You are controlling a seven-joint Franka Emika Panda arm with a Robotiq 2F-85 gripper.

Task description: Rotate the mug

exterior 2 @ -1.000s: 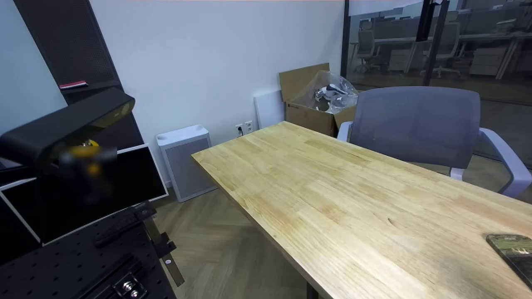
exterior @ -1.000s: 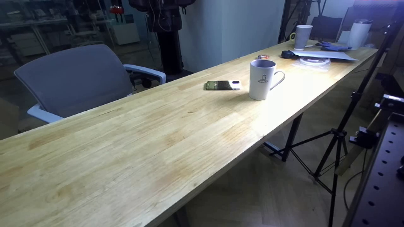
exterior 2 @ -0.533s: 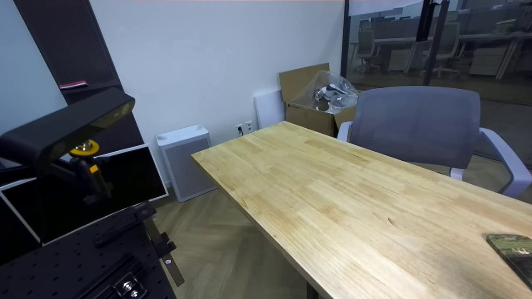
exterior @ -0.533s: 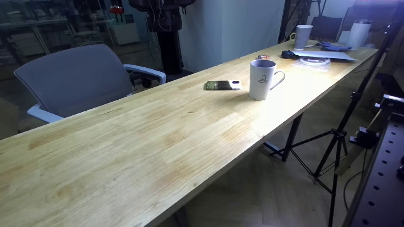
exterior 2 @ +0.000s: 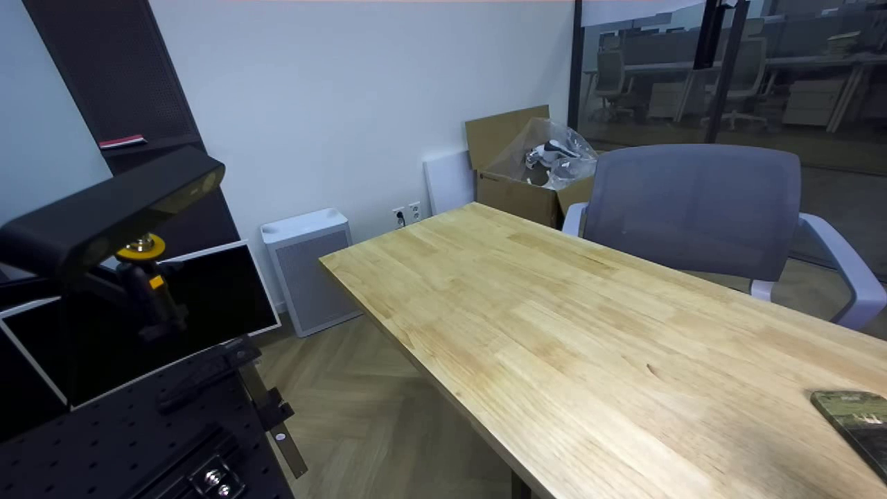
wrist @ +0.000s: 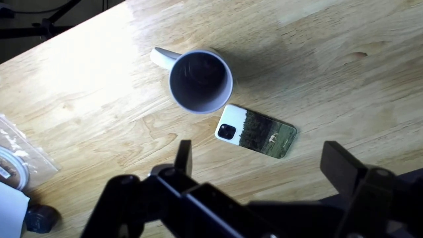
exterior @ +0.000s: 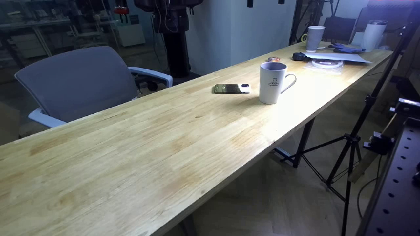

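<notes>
The white mug [exterior: 269, 87] stands upright on the wooden table, with a small dark drawing on its side and its handle pointing right in an exterior view. The wrist view shows it from above [wrist: 201, 82], with a dark inside and the handle toward the upper left. My gripper [wrist: 259, 160] is open, with nothing between its fingers, and the mug lies beyond the fingers, up and left of their middle. The two fingertips [exterior: 265, 2] show at the top edge of an exterior view, high above the table and apart from the mug.
A phone [wrist: 256, 131] lies flat close beside the mug. A paper sheet [exterior: 338, 57], a bagged ring [exterior: 326, 63], a cup [exterior: 315, 38] and a tumbler [exterior: 374, 36] are farther along the table. A chair [exterior: 75, 85] stands at one long edge, a tripod [exterior: 352, 139] off the other.
My gripper's two fingertips have come into view at the top edge of an exterior view. The mug and phone have not moved.
</notes>
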